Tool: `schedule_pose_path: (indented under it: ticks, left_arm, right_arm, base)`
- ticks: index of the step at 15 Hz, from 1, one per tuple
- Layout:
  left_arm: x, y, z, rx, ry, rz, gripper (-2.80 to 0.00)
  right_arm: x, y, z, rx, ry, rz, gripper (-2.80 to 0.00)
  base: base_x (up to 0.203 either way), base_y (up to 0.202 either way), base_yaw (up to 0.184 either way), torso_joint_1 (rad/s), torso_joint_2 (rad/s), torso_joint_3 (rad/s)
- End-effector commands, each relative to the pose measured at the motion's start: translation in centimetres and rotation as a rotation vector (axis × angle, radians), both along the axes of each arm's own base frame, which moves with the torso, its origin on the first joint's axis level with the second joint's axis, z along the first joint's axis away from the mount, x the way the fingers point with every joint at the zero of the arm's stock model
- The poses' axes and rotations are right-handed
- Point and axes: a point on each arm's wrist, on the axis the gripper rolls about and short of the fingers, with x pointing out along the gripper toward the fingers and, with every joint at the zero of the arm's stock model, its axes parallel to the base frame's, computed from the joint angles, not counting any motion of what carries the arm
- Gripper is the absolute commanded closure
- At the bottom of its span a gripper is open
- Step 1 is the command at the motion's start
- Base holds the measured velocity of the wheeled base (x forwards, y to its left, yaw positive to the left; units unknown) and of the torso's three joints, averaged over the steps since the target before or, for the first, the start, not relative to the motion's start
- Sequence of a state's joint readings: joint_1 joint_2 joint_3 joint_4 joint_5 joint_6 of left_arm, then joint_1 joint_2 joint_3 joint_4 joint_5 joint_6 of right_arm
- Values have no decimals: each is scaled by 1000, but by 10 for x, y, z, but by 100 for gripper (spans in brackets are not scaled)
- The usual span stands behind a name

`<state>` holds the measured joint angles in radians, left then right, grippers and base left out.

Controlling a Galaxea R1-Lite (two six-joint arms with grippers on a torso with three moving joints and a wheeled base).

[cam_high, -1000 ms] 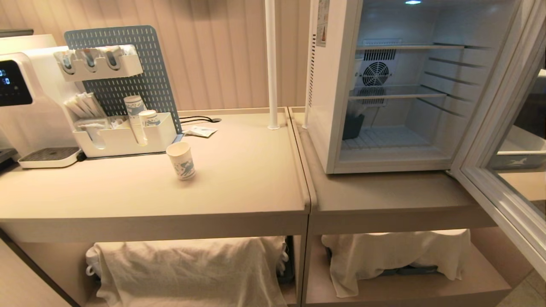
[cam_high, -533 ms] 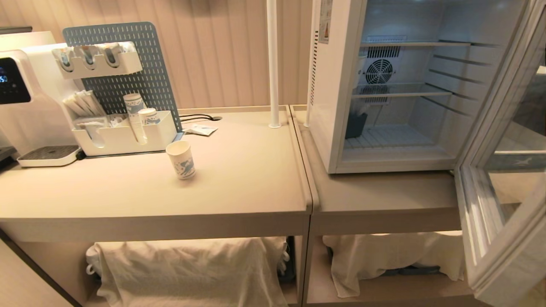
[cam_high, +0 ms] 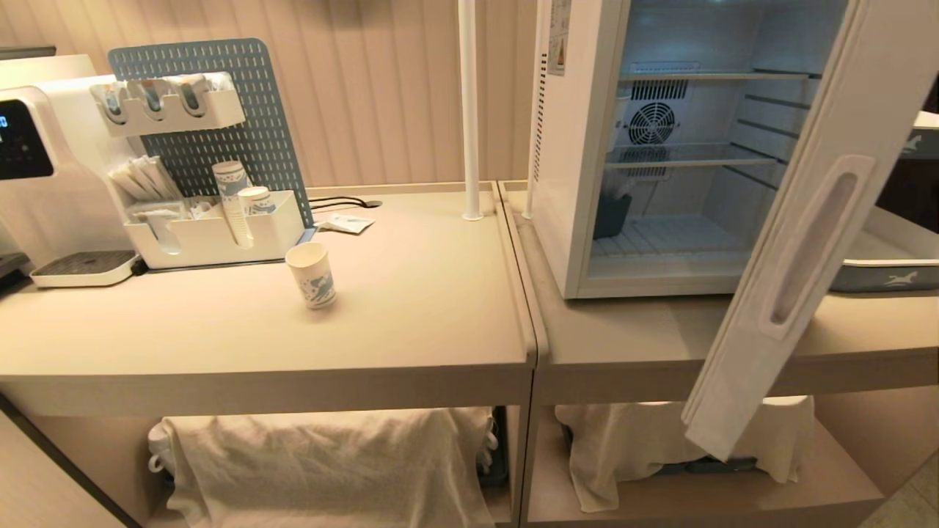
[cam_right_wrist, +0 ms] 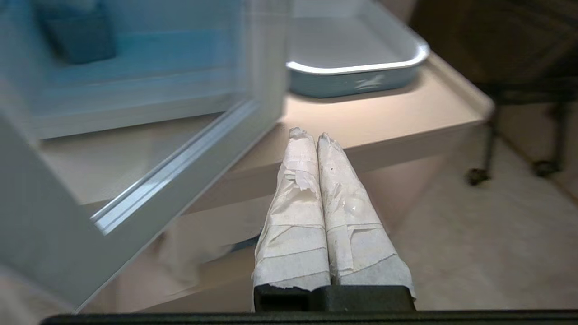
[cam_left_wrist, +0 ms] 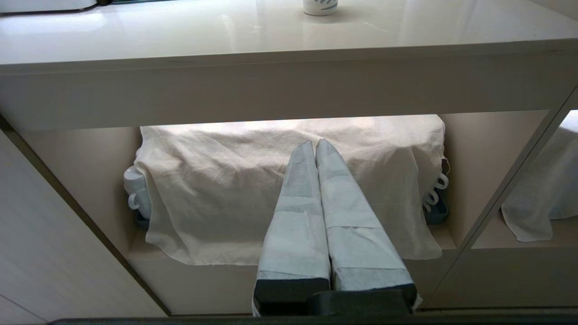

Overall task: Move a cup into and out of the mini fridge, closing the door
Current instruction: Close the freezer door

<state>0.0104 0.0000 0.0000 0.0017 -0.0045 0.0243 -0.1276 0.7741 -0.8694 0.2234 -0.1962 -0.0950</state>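
The cup (cam_high: 312,275), white with a blue pattern, stands upright on the left table; its base also shows in the left wrist view (cam_left_wrist: 320,6). The mini fridge (cam_high: 568,183) stands on the right table with clear shelves inside. Its door (cam_high: 803,249) is half swung in, showing me its pale edge with the handle recess. In the right wrist view the door (cam_right_wrist: 135,189) frame passes close beside my right gripper (cam_right_wrist: 314,135), which is shut and empty, below the table edge. My left gripper (cam_left_wrist: 314,143) is shut, parked low before the cloth-covered shelf. Neither gripper shows in the head view.
A drink machine (cam_high: 29,147) and a white organizer (cam_high: 220,238) with cup stacks fill the back left. A white pole (cam_high: 468,110) rises between the tables. A blue-grey tray (cam_high: 891,275) lies right of the fridge. Cloths (cam_high: 323,469) cover the lower shelves. A wheeled chair (cam_right_wrist: 519,113) stands further right.
The fridge door has swung from wide open toward the fridge, and now its handle edge faces me. The cup has not moved.
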Motion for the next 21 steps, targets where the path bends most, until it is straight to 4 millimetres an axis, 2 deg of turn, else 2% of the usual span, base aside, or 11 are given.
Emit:
schedule_pose_path:
  ticks: [1,6,9,17,20,21]
  left_arm:
    - [0,0,0,0,0,0,0]
    - [0,0,0,0,0,0,0]
    - [0,0,0,0,0,0,0]
    - [0,0,0,0,0,0,0]
    - [0,0,0,0,0,0,0]
    - [0,0,0,0,0,0,0]
  right_arm:
    - [27,-1,-2,31,47,40,0]
    - [83,2,5,73,25,110,0]
    - [128,8,9,107,16,151,0]
    - [250,41,9,109,-48,260,0]
    - [289,56,4,104,-72,284,0]
    - [295,60,4,100,-82,290,0]
  base:
    - [0,0,0,0,0,0]
    - [0,0,0,0,0,0]
    - [0,0,0,0,0,0]
    - [0,0,0,0,0,0]
    - [0,0,0,0,0,0]
    - [0,0,0,0,0,0]
